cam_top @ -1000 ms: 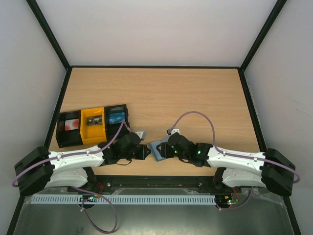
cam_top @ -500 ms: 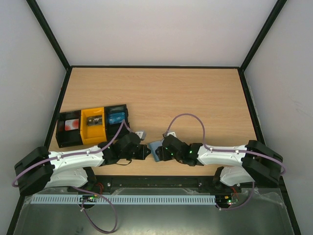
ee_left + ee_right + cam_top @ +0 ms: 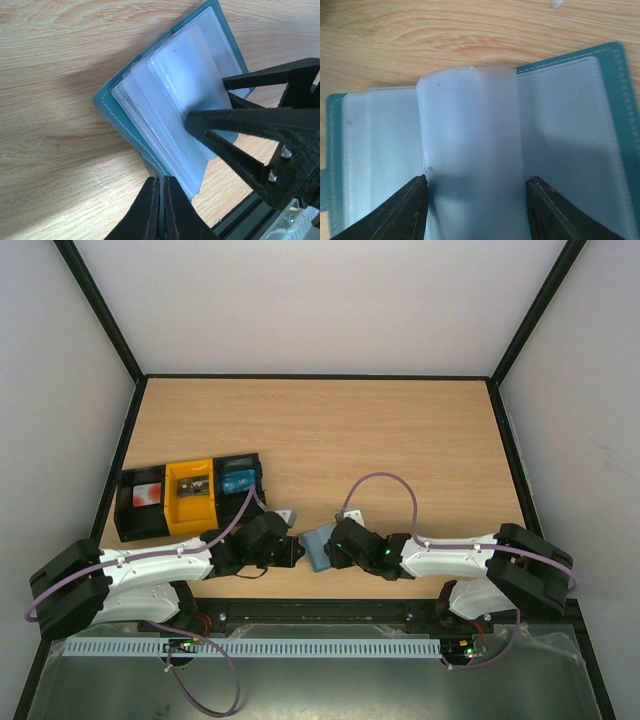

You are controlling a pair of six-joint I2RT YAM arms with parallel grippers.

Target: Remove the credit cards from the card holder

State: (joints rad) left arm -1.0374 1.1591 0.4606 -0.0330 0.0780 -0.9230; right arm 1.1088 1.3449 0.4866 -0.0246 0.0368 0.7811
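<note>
As the worktop carries the card holder spread open at its near edge, between the two arms, the step in hand looks like leafing through its clear pockets for cards. I can make none out through the frosted plastic. The right claw is released, a finger on either side of one raised sleeve. The left claw is clenched at the holder's corner; whether it nips the cover I cannot tell. The next move calls for finding a filled pocket and pinching a card's edge with the cover pinned down. White walls enclose the pale wood-grain surface, and black and yellow trays sit at its left, apart from the holder.
</note>
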